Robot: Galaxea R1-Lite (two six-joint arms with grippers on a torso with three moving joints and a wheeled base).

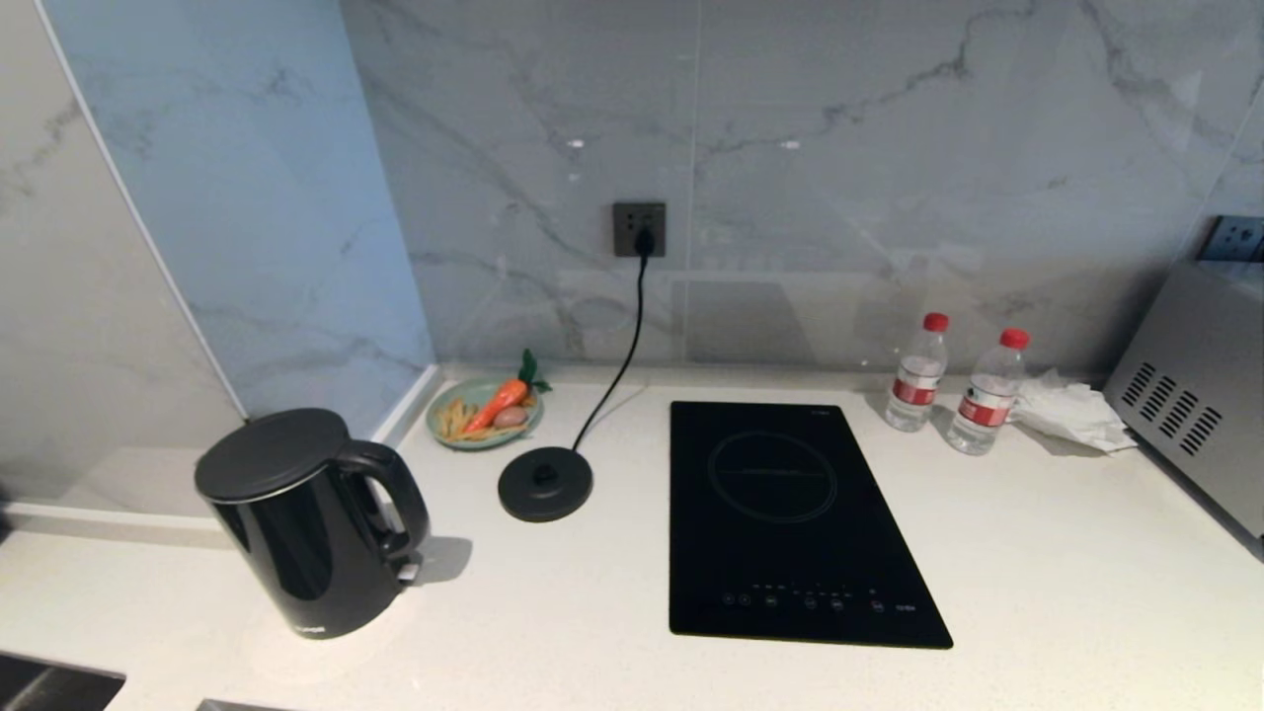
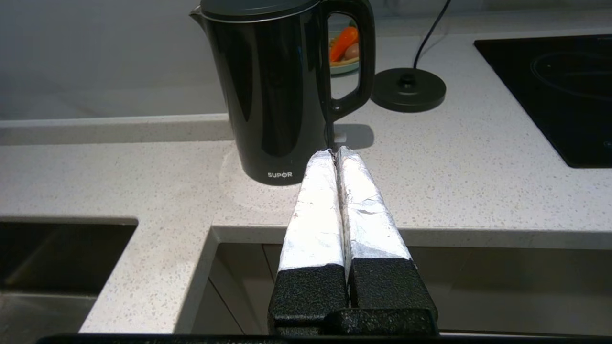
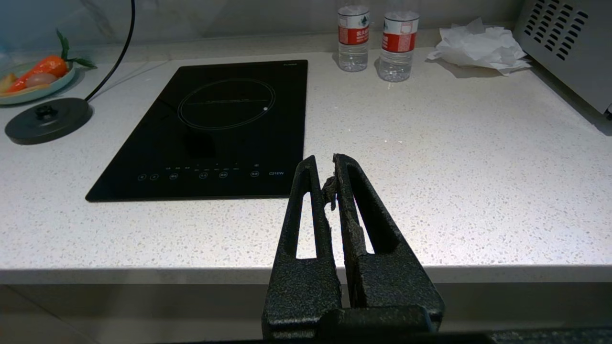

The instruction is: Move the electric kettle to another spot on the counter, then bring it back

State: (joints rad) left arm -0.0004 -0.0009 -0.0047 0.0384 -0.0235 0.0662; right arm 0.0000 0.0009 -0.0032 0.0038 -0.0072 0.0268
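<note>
The electric kettle (image 1: 306,523) stands upright at the lower left of the head view, off its power base (image 1: 545,483), on the counter (image 1: 1037,583) near the front edge. Its handle faces the hob (image 1: 795,523). Dead ahead of it hangs the left gripper (image 2: 334,152) (jaws pressed together, holding nothing), clearly the nearer arm. The right gripper (image 3: 327,165), also closed, sits by the hob.
</note>
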